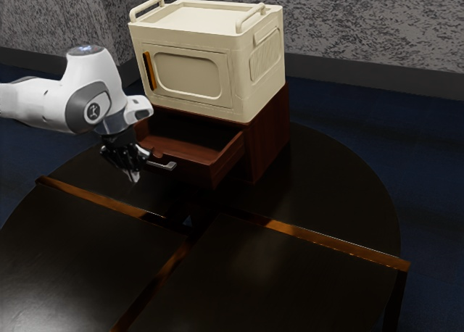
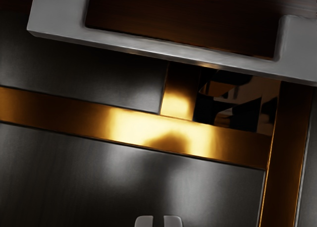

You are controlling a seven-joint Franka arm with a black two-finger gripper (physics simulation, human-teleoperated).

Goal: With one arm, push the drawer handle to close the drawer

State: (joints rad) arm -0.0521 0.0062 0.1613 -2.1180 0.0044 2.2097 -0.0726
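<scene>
My gripper (image 1: 133,177) hangs fingers-down in front of the drawer, beside the outer end of the handle, with its tips close together. The metal handle (image 1: 164,165) sticks out from the front of the reddish-brown drawer (image 1: 199,161), which stands pulled out of its wooden cabinet (image 1: 268,145). In the wrist view the grey handle (image 2: 148,47) crosses in front of the drawer face (image 2: 183,26). The two fingertips of my gripper (image 2: 158,221) show there, a narrow gap between them and nothing held. A space separates them from the handle.
A cream storage box (image 1: 188,75) with an orange handle (image 1: 150,71) sits on top of the cabinet. The round dark table (image 1: 290,274) has raised brown strips (image 1: 326,244) crossing it. Patterned walls stand behind.
</scene>
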